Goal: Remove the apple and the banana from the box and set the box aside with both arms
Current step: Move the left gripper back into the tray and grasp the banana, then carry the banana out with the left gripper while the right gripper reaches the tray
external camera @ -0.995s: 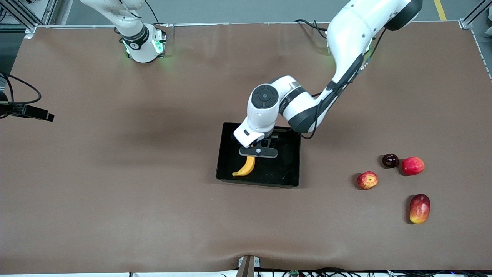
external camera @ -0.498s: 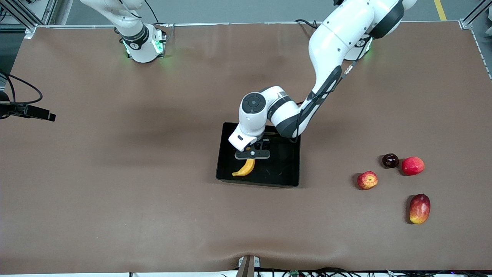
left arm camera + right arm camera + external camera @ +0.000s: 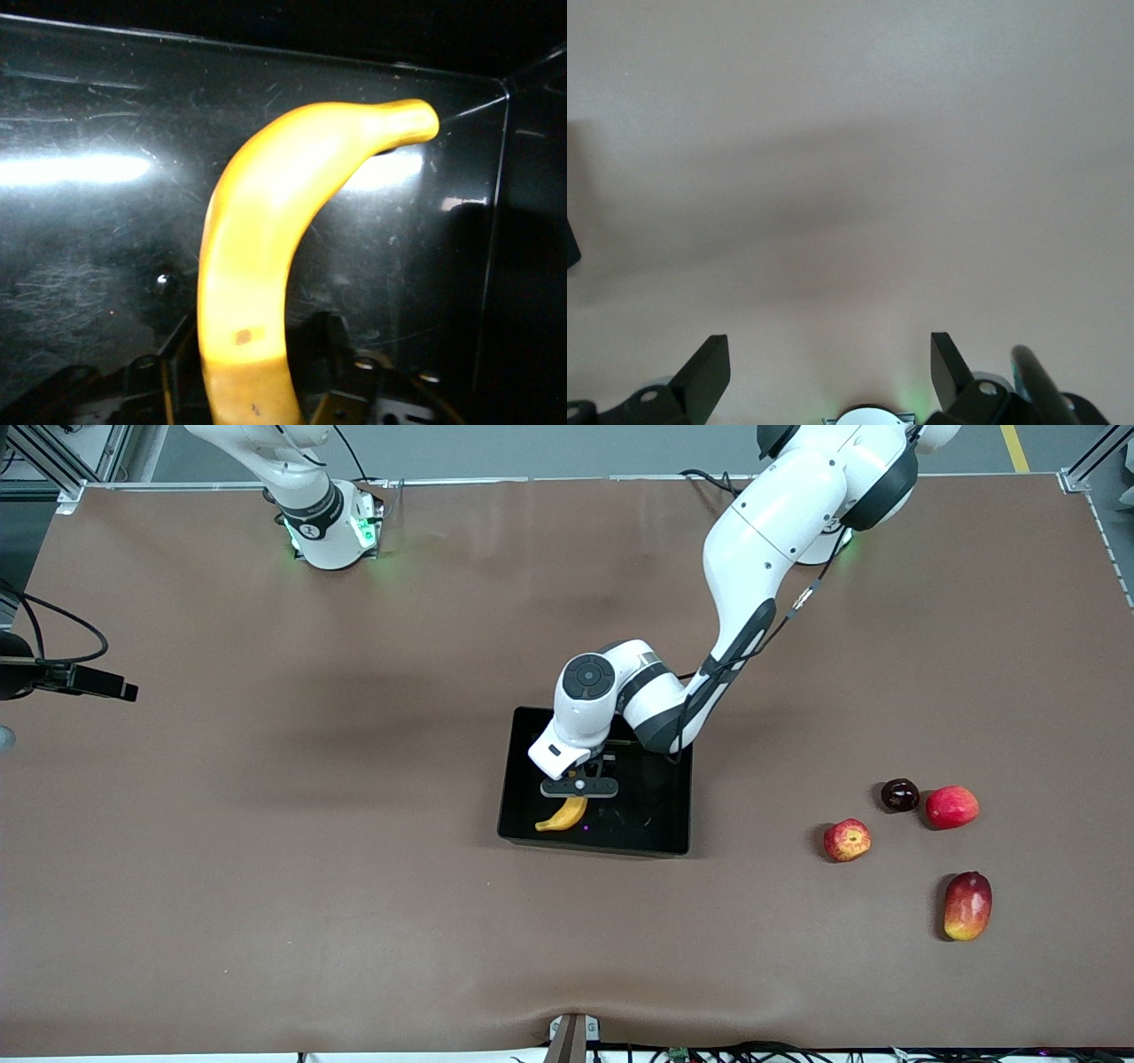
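From the front view I have the left gripper (image 3: 579, 786) down inside the shallow glossy black plastic box (image 3: 524, 779), set across the upper end of the long curved yellow banana (image 3: 563, 815). The banana's long axis runs from under the gripper toward the camera and toward the right arm's end of the table, its tip close to the box's near wall. From here I cannot see how the fingers sit on the fruit. The small streaked red apple (image 3: 847, 840) already lies on the brown table (image 3: 266, 868), well apart from the box toward the left arm's end, near a dark round fruit (image 3: 899, 794), a plain red round fruit (image 3: 951, 807) and an oval red-yellow mango (image 3: 967, 904).

In the left wrist view the banana (image 3: 266, 248) runs straight out from between the fingers (image 3: 341, 341), which flank its thick end closely. Whether they are already pinching it I cannot tell. I judge the lift should go straight up, clear of the low wall.

In the right wrist view the right gripper (image 3: 830, 372) stands spread wide over bare table; that arm waits, and the left is clearly the nearer one.
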Robot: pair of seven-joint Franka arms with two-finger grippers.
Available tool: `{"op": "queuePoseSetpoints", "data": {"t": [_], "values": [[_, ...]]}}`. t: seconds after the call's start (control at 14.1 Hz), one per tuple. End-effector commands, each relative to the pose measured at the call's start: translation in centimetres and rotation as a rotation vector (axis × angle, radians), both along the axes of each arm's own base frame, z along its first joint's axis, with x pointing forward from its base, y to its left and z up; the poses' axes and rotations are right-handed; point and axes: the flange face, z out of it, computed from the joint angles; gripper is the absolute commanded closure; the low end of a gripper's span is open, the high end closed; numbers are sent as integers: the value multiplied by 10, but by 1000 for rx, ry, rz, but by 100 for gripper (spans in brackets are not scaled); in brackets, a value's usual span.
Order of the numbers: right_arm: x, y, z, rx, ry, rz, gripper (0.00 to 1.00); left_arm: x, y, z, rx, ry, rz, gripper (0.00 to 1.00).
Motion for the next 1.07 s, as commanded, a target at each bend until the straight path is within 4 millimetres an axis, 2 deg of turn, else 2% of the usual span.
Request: {"op": "queuePoseSetpoints", "data": {"t": [0.0,0.14,0.36,0.5,0.57,0.64,0.71,0.85,1.0], "values": [[2,12,2,26,3,-35,0,5,-5,12,0,-44,-19,100],[3,26,4,48,9,-94,0,7,-6,33,1,-60,-18,100],[6,57,7,45,5,-59,0,12,1,75,52,-61,-5,100],[6,68,3,46,11,-39,0,14,6,97,59,-63,5,100],[9,78,-3,55,17,-26,0,14,8,114,65,-72,11,100],[12,97,-6,84,23,-14,0,16,12,136,75,-85,17,100],[14,111,-9,98,31,-47,0,21,23,155,92,-91,20,100],[26,141,-28,120,31,-98,0,46,65,190,135,-94,20,100],[33,191,-45,125,22,-72,0,73,116,214,184,-84,-2,100]]}}
